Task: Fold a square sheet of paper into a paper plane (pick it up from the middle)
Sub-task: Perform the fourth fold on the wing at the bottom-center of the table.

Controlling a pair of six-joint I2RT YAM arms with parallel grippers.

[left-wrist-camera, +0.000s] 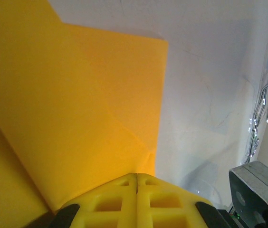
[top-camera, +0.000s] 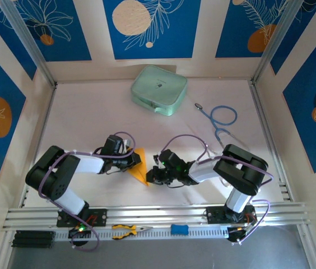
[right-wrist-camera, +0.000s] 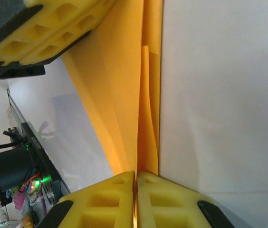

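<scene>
The orange-yellow sheet of paper [top-camera: 139, 169], folded with creases into a pointed shape, is held just above the table between both grippers. My left gripper [top-camera: 131, 163] is shut on its left edge; in the left wrist view the paper [left-wrist-camera: 77, 104] fans out from the closed yellow fingertips [left-wrist-camera: 137, 176]. From the right, my right gripper [top-camera: 149, 176] is still slightly open around the paper; in the right wrist view layers of the folded sheet [right-wrist-camera: 124, 95] run straight into its nearly closed fingertips [right-wrist-camera: 135, 175]. The left gripper's fingers [right-wrist-camera: 53, 28] show at the top left there, clamped on the sheet's far edge.
A pale green case [top-camera: 159, 90] lies at the back of the white table. A blue stethoscope [top-camera: 219, 120] lies to the right, its metal tubes [left-wrist-camera: 262, 109] near the right arm. Orange-handled pliers [top-camera: 125, 230] and a blue item [top-camera: 179, 229] rest on the front rail.
</scene>
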